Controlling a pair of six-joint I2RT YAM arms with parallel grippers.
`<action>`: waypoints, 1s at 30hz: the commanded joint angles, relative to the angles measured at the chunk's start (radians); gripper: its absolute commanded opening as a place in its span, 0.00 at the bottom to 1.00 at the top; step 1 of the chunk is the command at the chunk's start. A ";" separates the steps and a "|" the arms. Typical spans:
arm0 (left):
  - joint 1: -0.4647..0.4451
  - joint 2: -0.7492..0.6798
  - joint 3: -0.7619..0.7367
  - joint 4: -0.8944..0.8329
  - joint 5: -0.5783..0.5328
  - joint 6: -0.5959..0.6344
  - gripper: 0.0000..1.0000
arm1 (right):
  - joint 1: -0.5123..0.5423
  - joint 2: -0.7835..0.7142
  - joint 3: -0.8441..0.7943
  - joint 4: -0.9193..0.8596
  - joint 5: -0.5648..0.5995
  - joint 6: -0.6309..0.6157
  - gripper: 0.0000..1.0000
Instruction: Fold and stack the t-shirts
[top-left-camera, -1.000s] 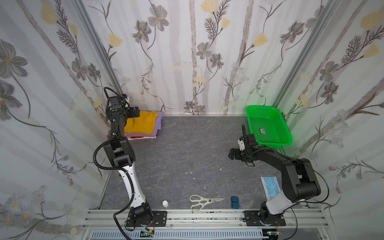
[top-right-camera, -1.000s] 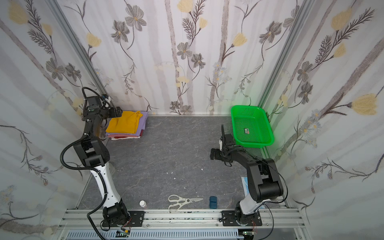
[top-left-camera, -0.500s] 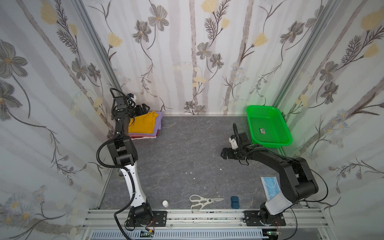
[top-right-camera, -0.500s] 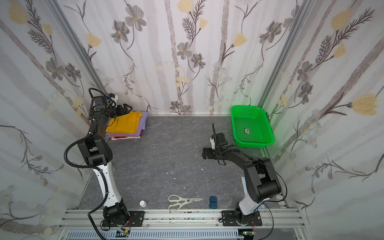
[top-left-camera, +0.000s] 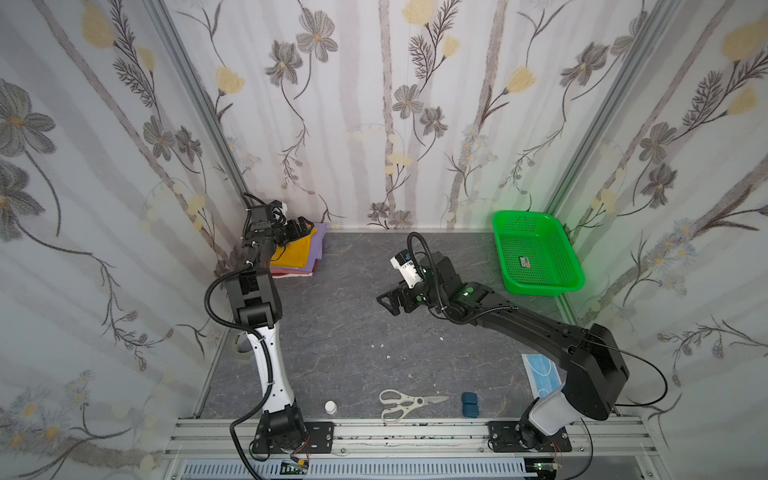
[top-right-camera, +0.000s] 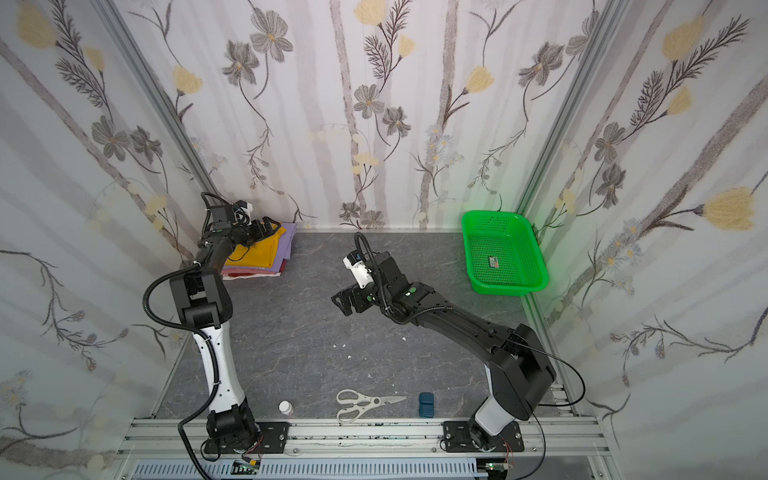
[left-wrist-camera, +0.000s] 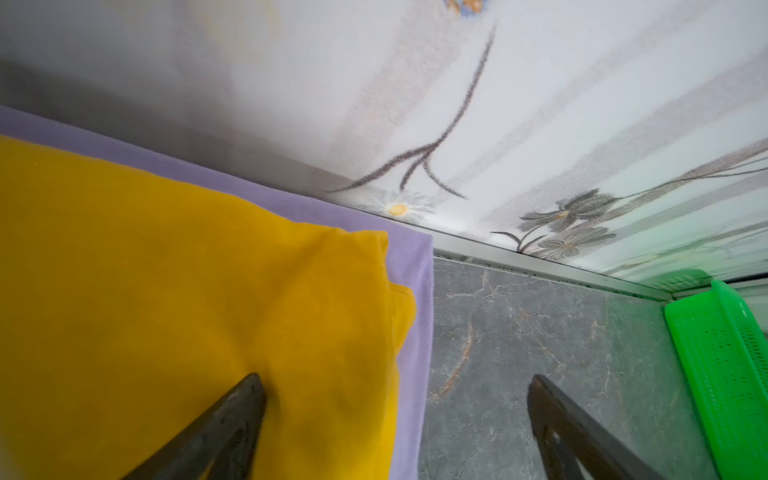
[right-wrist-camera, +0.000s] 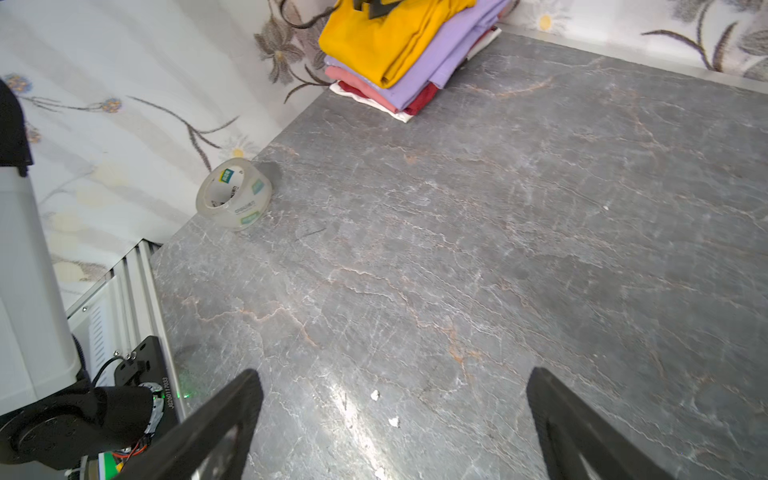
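Stack of t-shirts (top-left-camera: 296, 255), yellow on top, sits folded in the far left corner of the table (top-left-camera: 353, 332). Left gripper (left-wrist-camera: 395, 382) hovers over the stack's edge, jaws spread wide, holding nothing. Right gripper (top-left-camera: 385, 300) hangs above mid-table, equally wide and empty.

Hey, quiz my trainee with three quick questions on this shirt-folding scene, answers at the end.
1. True or false: the right gripper is holding a t-shirt.
2. Which t-shirt tops the stack? A) red B) mustard-yellow C) white
3. Fill in: the ____ gripper is open at the stack.

Key:
1. False. It is open and empty over the table.
2. B, the mustard-yellow t-shirt.
3. Left, meaning the left gripper.
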 joint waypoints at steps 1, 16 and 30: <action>-0.014 0.007 -0.028 0.091 0.082 -0.063 1.00 | 0.008 -0.001 0.019 0.046 -0.005 -0.022 1.00; 0.129 -0.097 -0.037 0.192 0.151 -0.203 1.00 | 0.013 -0.034 -0.013 0.049 0.023 -0.028 1.00; 0.152 0.112 0.128 0.010 0.106 -0.147 1.00 | 0.020 -0.074 -0.059 0.019 0.060 -0.014 1.00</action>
